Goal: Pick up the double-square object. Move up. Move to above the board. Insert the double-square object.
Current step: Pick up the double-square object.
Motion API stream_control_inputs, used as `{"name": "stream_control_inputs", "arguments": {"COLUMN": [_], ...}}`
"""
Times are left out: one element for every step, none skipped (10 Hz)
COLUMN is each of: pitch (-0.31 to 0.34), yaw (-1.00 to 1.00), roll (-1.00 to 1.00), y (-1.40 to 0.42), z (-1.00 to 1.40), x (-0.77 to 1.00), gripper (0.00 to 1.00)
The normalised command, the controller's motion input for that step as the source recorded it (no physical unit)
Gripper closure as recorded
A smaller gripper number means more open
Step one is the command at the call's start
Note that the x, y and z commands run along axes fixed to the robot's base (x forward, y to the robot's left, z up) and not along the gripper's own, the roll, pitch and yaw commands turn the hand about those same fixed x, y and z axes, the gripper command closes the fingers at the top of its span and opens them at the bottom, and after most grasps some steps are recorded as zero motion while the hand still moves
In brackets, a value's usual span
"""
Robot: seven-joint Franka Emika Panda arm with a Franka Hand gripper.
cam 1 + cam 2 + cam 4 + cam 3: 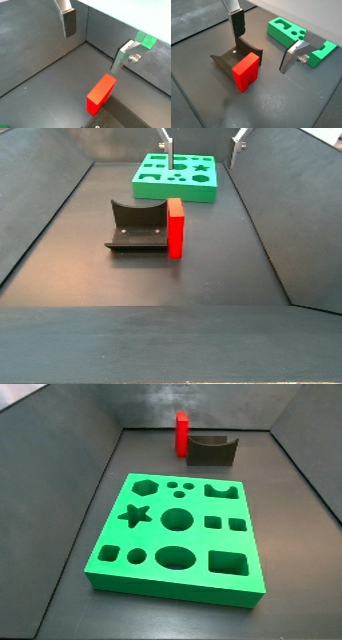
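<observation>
The double-square object (175, 228) is a tall red block standing upright on the dark floor, touching the side of the dark fixture (138, 225). It shows in both wrist views (101, 92) (246, 72) and in a side view (183, 434). The green board (181, 534) with many shaped holes (177, 173) lies flat on the floor, apart from the block (298, 37). My gripper (201, 146) is open and empty, high above the floor near the red block. Nothing sits between its fingers (238, 22) in the wrist views (92, 52) (261, 52).
The fixture (211, 450) (238, 57) stands against the red block near one end wall. Grey walls enclose the floor on the sides (274, 208). The green board lies between the block and the other end.
</observation>
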Motion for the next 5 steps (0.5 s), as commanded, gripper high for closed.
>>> {"name": "stream_control_inputs", "arguments": {"pitch": [-0.027,-0.07,-0.081,-0.043,-0.047], "yaw": [0.0,0.0,0.0,0.0,0.0], "roll": [0.0,0.0,-0.02,-0.01,-0.06], "y": [0.0,0.0,0.0,-0.01,0.0], "z": [0.0,-0.28,-0.25,-0.23,-0.21], "x": [0.0,0.08,0.39,0.62,0.61], "gripper": [0.0,0.0,0.0,0.0,0.0]}}
